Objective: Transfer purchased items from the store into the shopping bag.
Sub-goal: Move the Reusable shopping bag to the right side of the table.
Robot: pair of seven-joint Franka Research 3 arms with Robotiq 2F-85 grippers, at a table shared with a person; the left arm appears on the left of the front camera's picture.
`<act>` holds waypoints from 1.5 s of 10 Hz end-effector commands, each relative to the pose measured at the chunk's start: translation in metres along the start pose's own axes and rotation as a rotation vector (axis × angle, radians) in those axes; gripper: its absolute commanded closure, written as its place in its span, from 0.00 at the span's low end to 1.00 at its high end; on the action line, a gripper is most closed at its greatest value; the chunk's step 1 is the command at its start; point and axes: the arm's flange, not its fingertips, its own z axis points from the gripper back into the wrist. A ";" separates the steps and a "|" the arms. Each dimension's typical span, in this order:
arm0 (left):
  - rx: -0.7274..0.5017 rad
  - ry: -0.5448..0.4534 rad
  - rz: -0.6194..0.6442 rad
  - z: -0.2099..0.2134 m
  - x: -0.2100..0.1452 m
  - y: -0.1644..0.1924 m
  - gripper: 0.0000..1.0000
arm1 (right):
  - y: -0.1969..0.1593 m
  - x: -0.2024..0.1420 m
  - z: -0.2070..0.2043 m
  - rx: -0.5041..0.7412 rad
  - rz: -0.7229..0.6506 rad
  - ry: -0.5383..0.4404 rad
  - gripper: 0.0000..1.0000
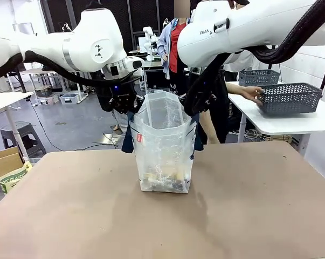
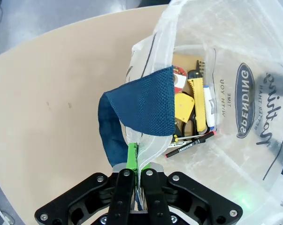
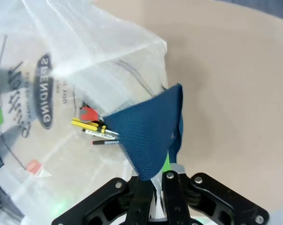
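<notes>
Both pinched shut on shopping bag (image 1: 162,145): left gripper (image 2: 134,153), right gripper (image 3: 159,169); logo (image 2: 244,101) reads SPENDING.

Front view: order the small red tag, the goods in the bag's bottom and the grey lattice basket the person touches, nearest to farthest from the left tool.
1. Small red tag, on the translucent plastic bag's wall just below the left tool.
2. Small mixed goods, lower, in the bag's bottom.
3. Dark grey lattice plastic basket, far right on the white side table.

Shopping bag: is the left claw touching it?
Touching. The left wrist view shows the left gripper shut on the shopping bag, pinching its plastic edge beside the blue strap.
</notes>
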 end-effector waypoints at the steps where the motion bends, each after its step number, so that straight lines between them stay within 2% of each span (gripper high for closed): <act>1: 0.006 -0.026 -0.024 0.002 -0.008 0.008 1.00 | -0.004 -0.005 0.001 -0.004 0.052 -0.001 1.00; 3: 0.000 -0.003 -0.004 0.001 0.000 0.001 1.00 | 0.000 0.000 0.000 0.000 0.012 0.000 1.00; 4: -0.028 -0.054 0.026 0.002 0.004 -0.006 1.00 | 0.005 0.006 0.000 0.048 -0.023 -0.022 1.00; 5: -0.032 -0.052 0.029 0.000 0.011 -0.013 1.00 | 0.007 0.012 -0.002 0.067 -0.040 -0.019 1.00; 7: -0.035 -0.036 0.057 -0.005 0.019 -0.024 1.00 | 0.015 0.020 -0.001 0.036 -0.049 -0.020 1.00; 9: -0.068 -0.015 0.009 -0.011 0.025 -0.033 1.00 | 0.008 0.033 0.002 0.056 -0.060 -0.004 1.00; 10: -0.091 -0.028 -0.015 -0.006 0.021 -0.029 1.00 | 0.002 0.032 0.004 0.041 -0.004 0.021 1.00; 12: -0.044 -0.031 0.013 -0.012 0.016 -0.030 1.00 | 0.009 0.020 -0.003 0.050 -0.032 -0.006 1.00; 15: -0.084 -0.055 0.013 -0.013 0.025 -0.039 1.00 | 0.013 0.038 -0.012 0.064 -0.040 0.042 1.00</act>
